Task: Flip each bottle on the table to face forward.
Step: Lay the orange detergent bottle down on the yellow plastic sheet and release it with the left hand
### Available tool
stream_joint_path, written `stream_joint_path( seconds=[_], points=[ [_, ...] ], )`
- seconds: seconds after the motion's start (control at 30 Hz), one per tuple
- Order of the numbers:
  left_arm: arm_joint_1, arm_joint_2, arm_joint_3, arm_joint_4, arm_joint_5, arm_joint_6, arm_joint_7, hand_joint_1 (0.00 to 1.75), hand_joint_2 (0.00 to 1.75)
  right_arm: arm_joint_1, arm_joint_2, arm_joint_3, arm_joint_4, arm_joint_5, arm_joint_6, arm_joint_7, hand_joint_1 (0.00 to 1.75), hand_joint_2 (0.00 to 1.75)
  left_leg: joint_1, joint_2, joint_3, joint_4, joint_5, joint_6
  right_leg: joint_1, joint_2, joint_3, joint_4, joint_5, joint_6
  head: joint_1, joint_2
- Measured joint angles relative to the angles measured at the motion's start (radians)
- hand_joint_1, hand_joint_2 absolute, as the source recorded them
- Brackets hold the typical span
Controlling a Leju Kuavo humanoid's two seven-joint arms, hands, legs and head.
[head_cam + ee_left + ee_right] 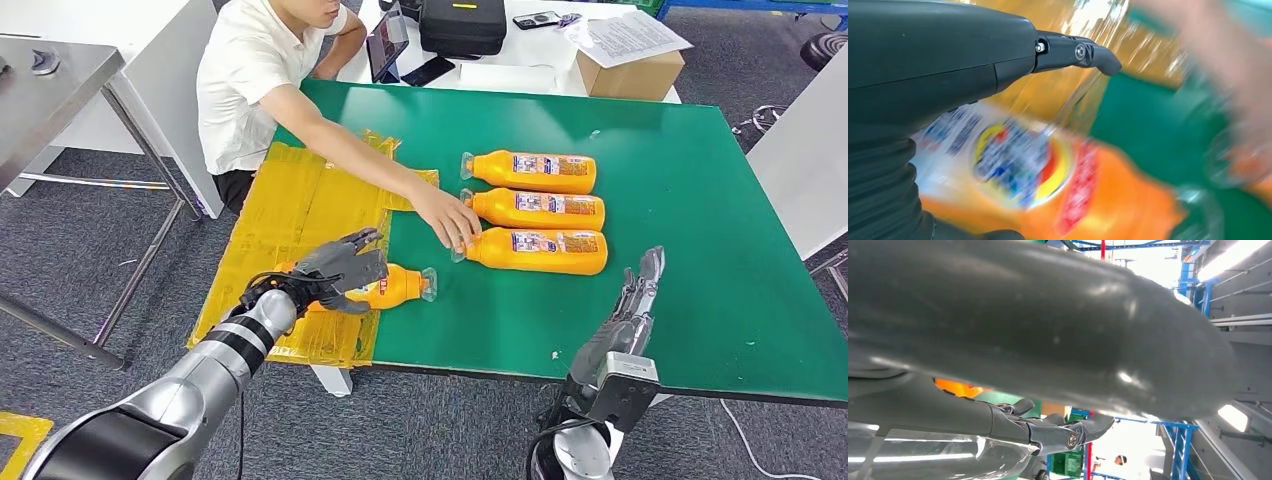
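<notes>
On the green surface (pixel 700 250), three orange bottles (pixel 538 212) lie in a row; a person's hand (pixel 447 217) touches the nearest. Left of them, the left hand (pixel 343 267) is open over a fourth bottle (pixel 397 285). The right hand (pixel 640 285) hovers with fingers straight, holding nothing.

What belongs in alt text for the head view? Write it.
The left robot hand is open over an orange bottle lying on a green table, while a person's hand touches one of three more bottles. The right robot hand hovers open.
</notes>
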Motion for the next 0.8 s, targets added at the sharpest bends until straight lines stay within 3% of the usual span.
stream_joint_path(
  seconds=[0.3,0.37,0.47,0.53,0.6,0.7,0.8],
  points=[
    [0.019,-0.025,-0.002,-0.045,-0.009,0.042,-0.011,0.0,1.75,0.004,-0.003,0.0,0.001,0.008,-0.008,0.0,0.0,0.0,0.0,0.0,0.0,0.0,0.0,0.0,0.0,0.0,0.0,0.0,0.0,0.0,0.0,0.0],
    [0.048,-0.028,-0.012,-0.091,-0.023,0.1,-0.029,0.0,1.75,0.01,-0.004,-0.001,0.001,0.035,-0.022,0.0,0.0,0.0,0.0,0.0,0.0,0.0,0.0,0.0,0.0,0.0,0.0,0.0,0.0,0.0,0.0,0.0],
    [0.156,-0.03,-0.066,-0.271,-0.081,0.273,-0.054,0.0,1.75,0.035,-0.004,-0.008,-0.008,0.145,-0.04,0.0,0.0,0.0,0.0,0.0,0.0,0.0,0.0,0.0,0.0,0.0,0.0,0.0,0.0,0.0,0.0,0.0],
    [0.246,-0.028,-0.123,-0.421,-0.144,0.413,-0.062,0.0,1.75,0.054,-0.001,-0.026,-0.015,0.287,-0.042,0.0,0.0,0.87,0.0,0.0,-0.002,0.0,-0.001,0.0,0.0,0.0,-0.001,0.0,-0.001,0.0,0.0,0.0],
    [0.336,-0.023,-0.177,-0.565,-0.186,0.538,-0.081,0.0,1.75,0.066,0.005,-0.062,-0.001,0.517,-0.043,0.006,0.0,1.75,0.0,0.0,-0.002,0.0,-0.002,-0.001,0.0,0.0,-0.002,-0.001,-0.002,0.001,0.0,0.0],
    [0.454,-0.015,-0.234,-0.739,-0.151,0.618,-0.126,0.0,1.75,0.069,0.008,-0.15,0.071,0.894,-0.043,0.058,0.0,1.75,0.0,-0.002,-0.002,0.0,-0.003,0.0,0.0,0.0,-0.001,-0.002,-0.003,0.002,0.0,0.0],
    [0.541,-0.008,-0.254,-0.847,-0.056,0.603,-0.153,0.0,1.75,0.069,-0.005,-0.249,0.128,1.107,-0.043,0.136,0.0,1.75,0.0,-0.004,-0.002,0.0,-0.003,0.001,0.0,-0.001,-0.001,-0.002,-0.003,0.002,0.0,0.0]
  ],
)
